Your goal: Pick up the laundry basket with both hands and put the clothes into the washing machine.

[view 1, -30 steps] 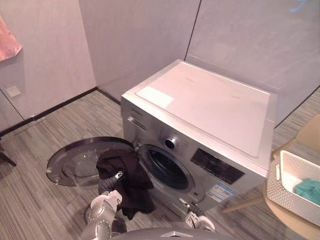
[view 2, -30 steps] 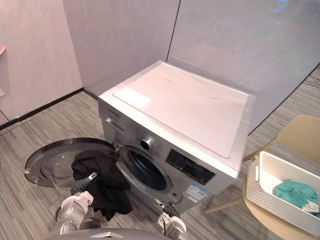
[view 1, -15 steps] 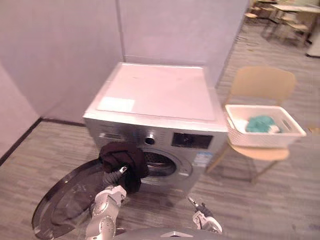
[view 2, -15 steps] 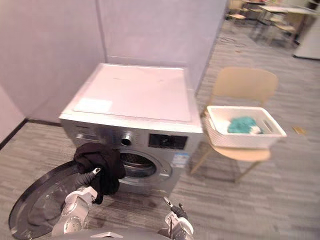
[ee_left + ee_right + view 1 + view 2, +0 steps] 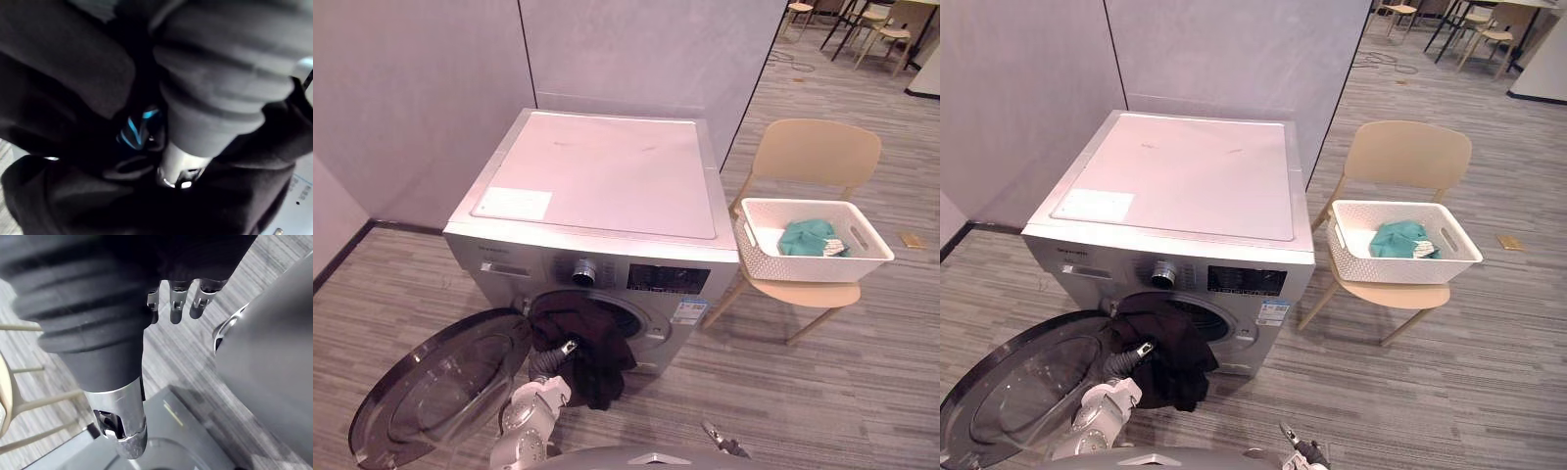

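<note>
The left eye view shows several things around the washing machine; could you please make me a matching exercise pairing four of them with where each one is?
Things:
1. black garment
2. white basket
3. teal cloth
4. washer door

Places:
A. swung open to the left of the drum opening
B. on the seat of the beige chair
C. inside the white basket
D. hanging at the drum opening of the washing machine

Pairs: 1-D, 2-B, 3-C, 4-A
</note>
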`<state>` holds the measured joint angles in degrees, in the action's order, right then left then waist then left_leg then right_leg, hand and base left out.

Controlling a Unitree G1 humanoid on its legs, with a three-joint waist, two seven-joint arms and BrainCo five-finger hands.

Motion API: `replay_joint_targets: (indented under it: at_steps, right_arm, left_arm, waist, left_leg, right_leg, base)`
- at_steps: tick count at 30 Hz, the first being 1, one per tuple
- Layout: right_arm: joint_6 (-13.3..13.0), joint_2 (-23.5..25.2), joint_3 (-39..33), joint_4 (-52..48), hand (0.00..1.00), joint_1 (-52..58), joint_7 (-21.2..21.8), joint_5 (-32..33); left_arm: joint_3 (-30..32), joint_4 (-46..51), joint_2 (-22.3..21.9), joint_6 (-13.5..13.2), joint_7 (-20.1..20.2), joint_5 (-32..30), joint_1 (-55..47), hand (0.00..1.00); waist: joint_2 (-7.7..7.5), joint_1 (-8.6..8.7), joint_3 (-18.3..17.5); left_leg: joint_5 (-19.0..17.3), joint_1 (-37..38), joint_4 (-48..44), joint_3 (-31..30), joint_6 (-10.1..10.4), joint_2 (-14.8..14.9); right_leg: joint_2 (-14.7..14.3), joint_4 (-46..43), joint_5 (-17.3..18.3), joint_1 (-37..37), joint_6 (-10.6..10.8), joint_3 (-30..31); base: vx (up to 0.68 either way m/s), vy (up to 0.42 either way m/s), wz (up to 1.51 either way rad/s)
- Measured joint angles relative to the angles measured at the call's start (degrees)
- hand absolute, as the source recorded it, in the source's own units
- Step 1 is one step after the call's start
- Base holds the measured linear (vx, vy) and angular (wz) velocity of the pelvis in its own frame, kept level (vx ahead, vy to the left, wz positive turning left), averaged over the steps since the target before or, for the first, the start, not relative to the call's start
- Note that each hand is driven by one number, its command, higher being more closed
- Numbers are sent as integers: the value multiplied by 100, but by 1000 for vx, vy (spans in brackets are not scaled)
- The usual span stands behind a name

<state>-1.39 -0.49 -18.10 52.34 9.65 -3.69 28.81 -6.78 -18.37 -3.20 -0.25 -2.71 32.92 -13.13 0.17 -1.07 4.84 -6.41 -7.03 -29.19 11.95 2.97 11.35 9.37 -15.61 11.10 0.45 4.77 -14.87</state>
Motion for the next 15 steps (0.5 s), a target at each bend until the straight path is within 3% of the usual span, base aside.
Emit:
replay_joint_targets:
  at_steps: [2, 4, 6, 9, 10, 11, 15]
  right_arm:
    - [-2, -134, 73, -105, 0, -97, 1, -2]
    - [-7, -279, 357, -247, 0, -214, -10, -2]
    - [0, -332, 444, -288, 0, -324, -18, 7]
    - [4, -337, 695, -527, 0, -615, -41, 9]
    - [4, -276, 912, -689, 0, -850, -57, 12]
    - [2, -216, 993, -809, 0, -1054, -64, 18]
    - [-118, -108, 1240, -1203, 0, -1673, -189, 148]
  left_arm:
    - [-33, 149, -13, 41, 45, 0, -54, 100]
    - [-111, 426, -9, 56, 56, -1, -169, 100]
    - [-207, 559, 3, 64, 60, -1, -156, 100]
    - [-617, 683, 54, 70, 100, -9, 253, 100]
    - [-860, 661, 101, 66, 98, -26, 515, 100]
    - [-1032, 628, 114, 68, 98, -63, 713, 100]
    - [-1773, 351, 87, 67, 57, -142, 1694, 100]
  waist:
    - [163, -29, 249]
    - [226, -42, 399]
    - [214, -42, 471]
    - [105, 9, 864]
    - [-33, -22, 1068]
    - [-43, -18, 1237]
    - [45, 51, 1602]
  left_leg:
    - [1, -304, -720, -199, -1, 135]
    - [21, -676, -1190, -399, 4, 178]
    - [36, -950, -1369, -413, 27, 182]
    - [35, -1154, -1347, -263, 54, 131]
    - [-85, -1202, -1194, -120, 227, 140]
    - [-260, -1201, -1119, -82, 360, 172]
    - [-1039, -1752, -1256, -89, 387, 220]
  right_leg:
    - [-24, -320, 176, -209, -77, 233]
    - [-33, -843, 366, -724, -116, 576]
    - [-25, -1181, 429, -1125, -123, 818]
    - [67, -1727, 441, -1778, -130, 1026]
    - [55, -2025, 494, -2172, -165, 1167]
    - [10, -2200, 532, -2363, -160, 1210]
    - [9, -3156, 734, -3368, -124, 1235]
  base:
    - [-132, 83, -44]
    - [-157, 83, -69]
    - [-130, 61, -59]
    - [-148, 11, -23]
    - [-234, -29, -30]
    - [-196, -39, -30]
    - [-199, -45, 7]
